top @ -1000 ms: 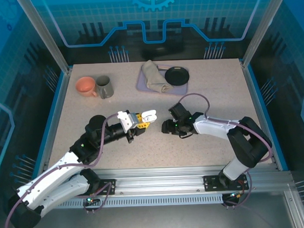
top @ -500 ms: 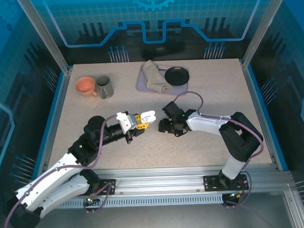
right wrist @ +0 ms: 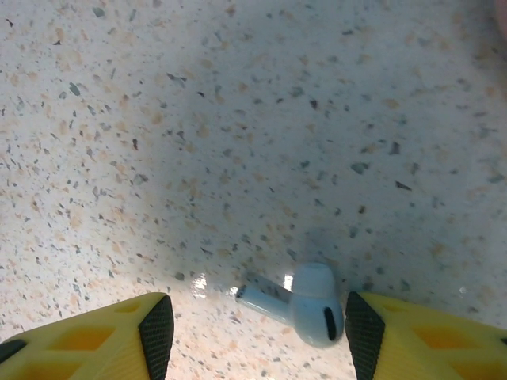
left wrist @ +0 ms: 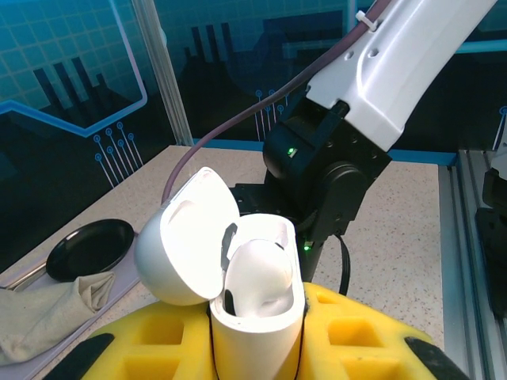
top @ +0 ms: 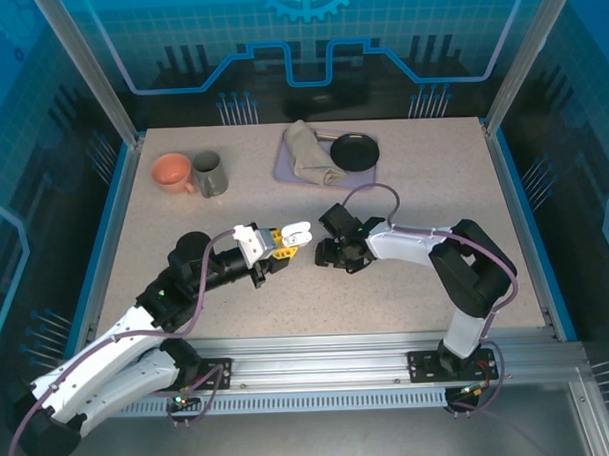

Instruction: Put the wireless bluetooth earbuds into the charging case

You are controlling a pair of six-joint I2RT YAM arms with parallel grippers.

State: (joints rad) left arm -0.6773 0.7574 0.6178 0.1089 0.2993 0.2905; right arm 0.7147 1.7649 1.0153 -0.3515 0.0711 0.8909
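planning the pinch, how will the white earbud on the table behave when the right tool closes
The white earbud looks glossy and rounded, so it may squirt from between the pads. It is tiny, so probably light and easily nudged. Lying flat with its stem out, it would likely pivot rather than roll.

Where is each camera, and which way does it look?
Top external: high behind the arms, looking down at the table; both arms show.
Left wrist: on the left arm, looking forward over its yellow fingers at the open charging case they hold.
Right wrist: on the right arm, looking down at a white earbud between its fingertips.
Shared: top and left wrist both show the case and right arm.
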